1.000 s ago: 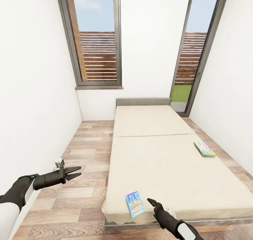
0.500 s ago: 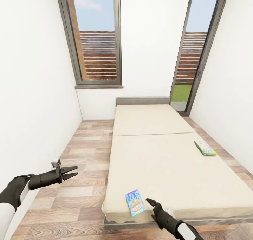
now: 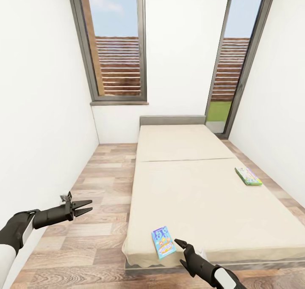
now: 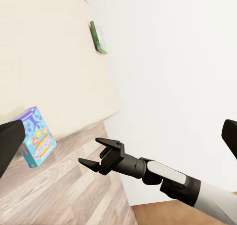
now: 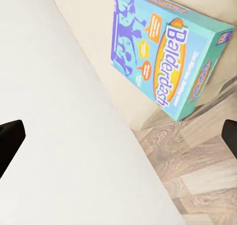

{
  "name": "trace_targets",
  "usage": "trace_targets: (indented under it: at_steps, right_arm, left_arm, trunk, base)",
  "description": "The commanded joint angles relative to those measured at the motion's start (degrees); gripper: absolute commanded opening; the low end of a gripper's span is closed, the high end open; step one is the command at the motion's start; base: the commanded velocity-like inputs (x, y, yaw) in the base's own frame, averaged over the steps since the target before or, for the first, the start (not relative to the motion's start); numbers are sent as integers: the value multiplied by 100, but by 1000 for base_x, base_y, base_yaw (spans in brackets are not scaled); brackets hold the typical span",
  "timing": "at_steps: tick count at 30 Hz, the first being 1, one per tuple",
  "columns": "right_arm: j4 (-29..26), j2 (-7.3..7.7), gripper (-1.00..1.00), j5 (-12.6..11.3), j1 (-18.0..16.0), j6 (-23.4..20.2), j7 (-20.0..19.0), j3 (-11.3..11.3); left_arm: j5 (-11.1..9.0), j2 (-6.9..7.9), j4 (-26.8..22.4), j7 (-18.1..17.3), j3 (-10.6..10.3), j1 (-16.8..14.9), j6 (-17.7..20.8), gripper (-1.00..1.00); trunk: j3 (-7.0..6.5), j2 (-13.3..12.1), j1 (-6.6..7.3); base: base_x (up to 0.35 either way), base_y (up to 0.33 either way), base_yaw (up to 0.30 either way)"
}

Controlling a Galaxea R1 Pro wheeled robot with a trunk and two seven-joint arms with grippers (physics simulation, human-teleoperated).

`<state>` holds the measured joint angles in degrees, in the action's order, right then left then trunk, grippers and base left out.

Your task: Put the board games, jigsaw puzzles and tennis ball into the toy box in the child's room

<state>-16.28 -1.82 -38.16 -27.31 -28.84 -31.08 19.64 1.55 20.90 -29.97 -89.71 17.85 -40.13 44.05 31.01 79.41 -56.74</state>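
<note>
Two board games on bed [image 3: 203, 196], none collected: blue game [image 3: 163, 242] just beside right gripper [image 3: 181, 249], fingers spread, empty; green game [image 3: 248, 176] far beyond. Left gripper [image 3: 82, 206] spread, empty.

place: home bedroom | cues: low bed [image 3: 203, 187], plank floor [image 3: 97, 221], tall windows [image 3: 116, 48], white walls [image 3: 38, 111]

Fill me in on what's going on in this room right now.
The robot faces the foot of the bed in a narrow room, both arms out and holding nothing. Its right gripper, jaws open, sits at the near edge of the mattress, just beside the blue board game lying flat there. The green-edged board game lies farther up, near the bed's right edge. The left gripper hangs open above the wood floor, away from both games.
</note>
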Motion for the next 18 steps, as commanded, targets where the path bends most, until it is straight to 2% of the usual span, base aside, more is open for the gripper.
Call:
trace_targets:
  at_steps: [1,18]
  right_arm:
    - [-5,-3,100,-24,-2,-47,2,29]
    - [-6,54,100,-24,6,-48,-19,31]
  left_arm:
    - [18,0,0,-29,8,-4,60,100]
    - [14,-7,0,-29,-1,-4,54,100]
  trunk:
    - [24,45,-22]
    - [329,727,-396]
  base:
    - [0,0,0]
    - [0,0,0]
